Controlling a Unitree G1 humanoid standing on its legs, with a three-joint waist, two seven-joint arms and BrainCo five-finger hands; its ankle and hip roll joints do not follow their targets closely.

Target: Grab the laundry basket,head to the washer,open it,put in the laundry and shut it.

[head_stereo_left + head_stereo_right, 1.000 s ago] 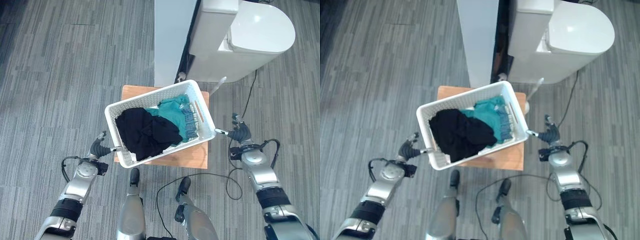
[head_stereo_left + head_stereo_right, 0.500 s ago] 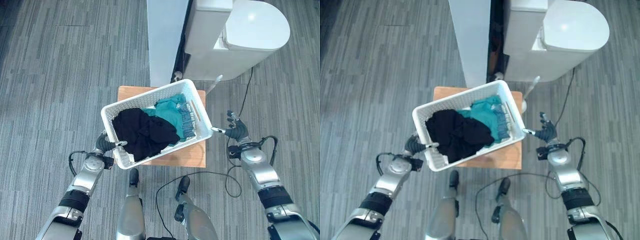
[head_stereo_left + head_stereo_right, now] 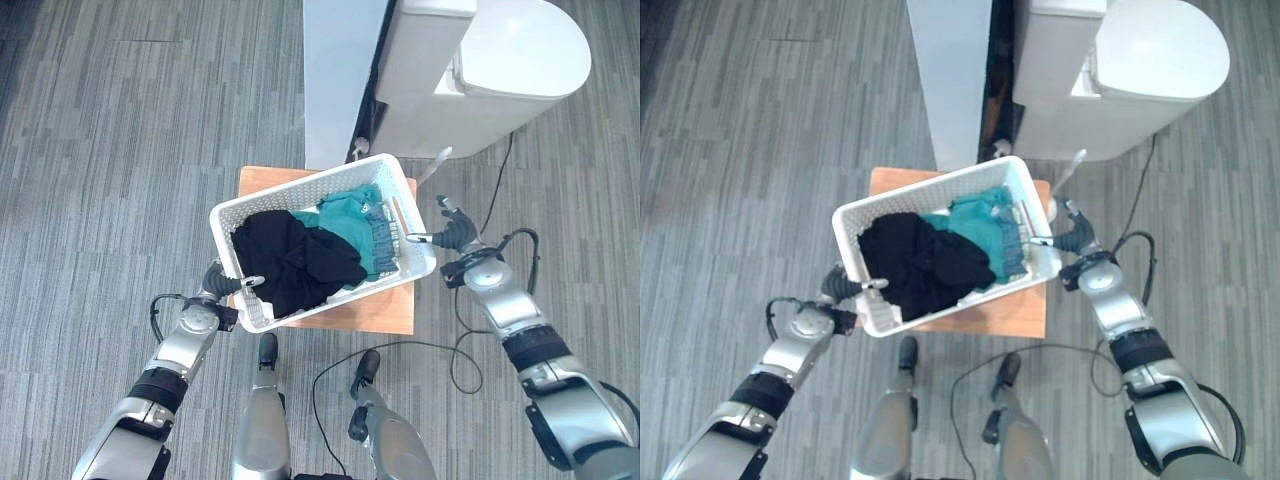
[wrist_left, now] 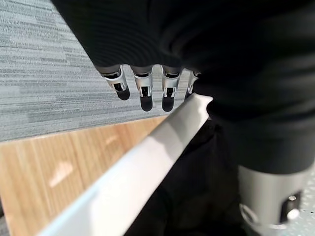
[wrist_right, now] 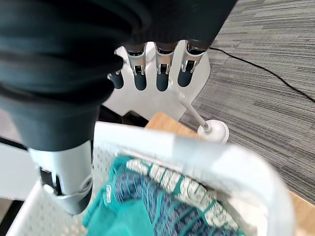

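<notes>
1. A white perforated plastic laundry basket [image 3: 322,195] sits slightly skewed on a small wooden table [image 3: 385,316], on a floor of grey striped carpet [image 3: 110,170].
2. Inside the basket, a crumpled black garment [image 3: 295,262] fills the end nearer the robot's left, and a teal garment [image 3: 347,217] lies at the other end, with a blue patterned cloth [image 3: 381,238] against it.
3. The left hand [image 3: 222,281] is at the basket's near-left corner. In the left wrist view its thumb [image 4: 268,201] reaches over the white rim into the basket beside the black garment, while its fingers [image 4: 143,93] hang straight outside the rim above the tabletop. The fingers are extended, not curled round the rim.
4. The right hand [image 3: 447,229] is at the basket's right end wall. In the right wrist view its thumb [image 5: 66,179] points down inside the basket above the teal garment, and its fingers [image 5: 161,73] stretch straight out past the rim on the outer side. That hand too is open, straddling the rim without clamping it.
5. Beyond the table stands a tall pale-grey panel [image 3: 340,80], and beside it a white toilet [image 3: 490,70] with a rounded closed lid.
6. A white brush in a round holder [image 5: 210,130] stands on the carpet just beside the table, between it and the toilet.
</notes>
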